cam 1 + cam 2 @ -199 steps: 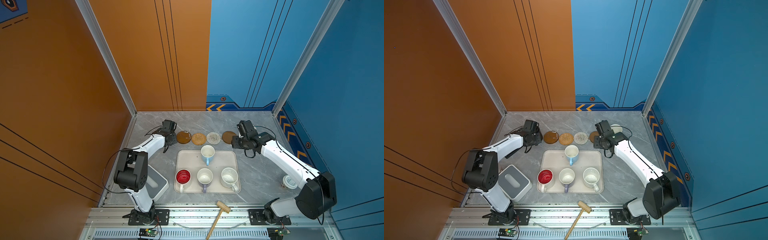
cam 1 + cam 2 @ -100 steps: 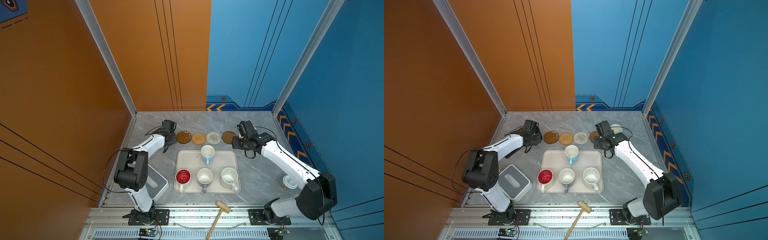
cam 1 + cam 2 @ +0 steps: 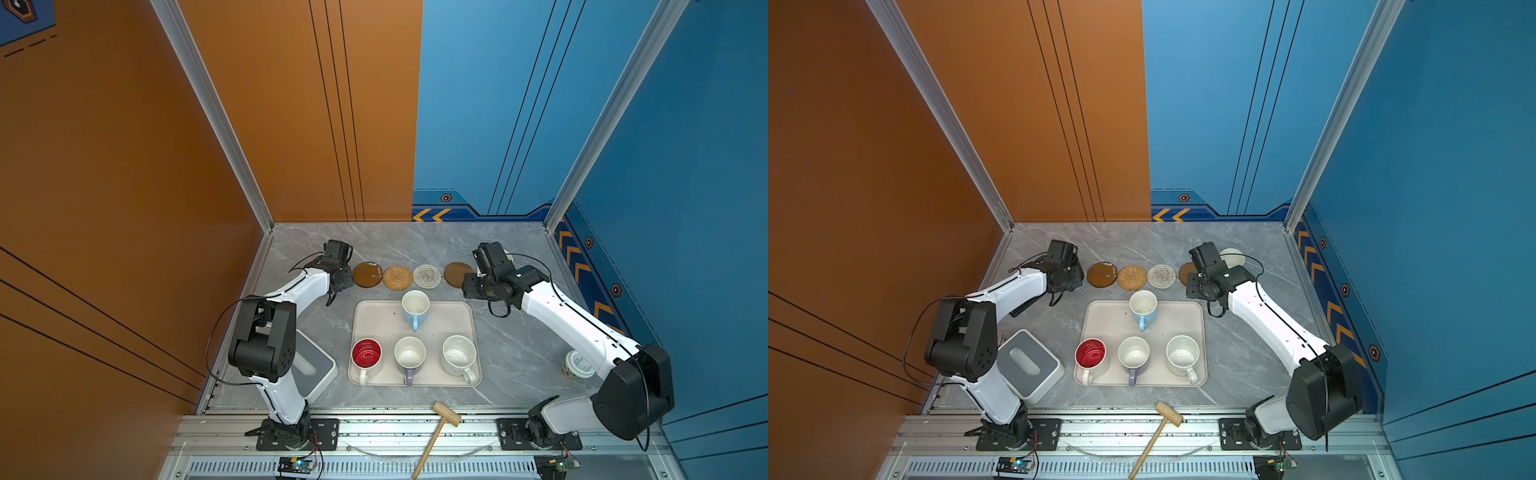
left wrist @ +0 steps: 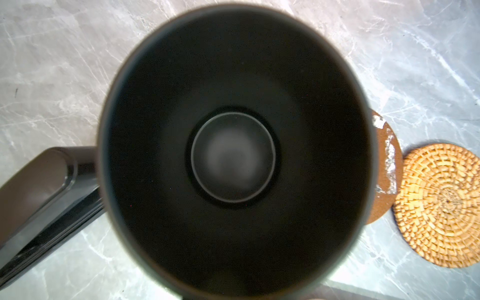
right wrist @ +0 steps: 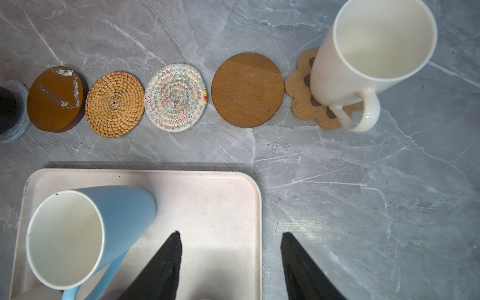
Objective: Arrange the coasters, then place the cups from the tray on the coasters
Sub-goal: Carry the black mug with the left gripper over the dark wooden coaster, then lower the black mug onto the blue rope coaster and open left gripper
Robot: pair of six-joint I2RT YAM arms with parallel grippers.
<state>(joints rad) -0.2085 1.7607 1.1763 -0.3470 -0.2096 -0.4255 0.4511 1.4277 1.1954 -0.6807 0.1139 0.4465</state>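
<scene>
Tray (image 3: 376, 322) between square device (image 3: 318, 370) and lidded jar (image 3: 578, 365)

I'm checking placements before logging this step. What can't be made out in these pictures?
- Grey coaster under the black mug: the mug covers it in the left wrist view; the frame edge cuts it in the right wrist view.
- Left end effector: fingers hidden under its wrist in both top views, so its grip is unclear.
- White-lidded jar: label too small in a top view.

In the left wrist view the blurred black cup (image 4: 233, 155) hides most of the glossy brown coaster (image 4: 380, 207)
</scene>
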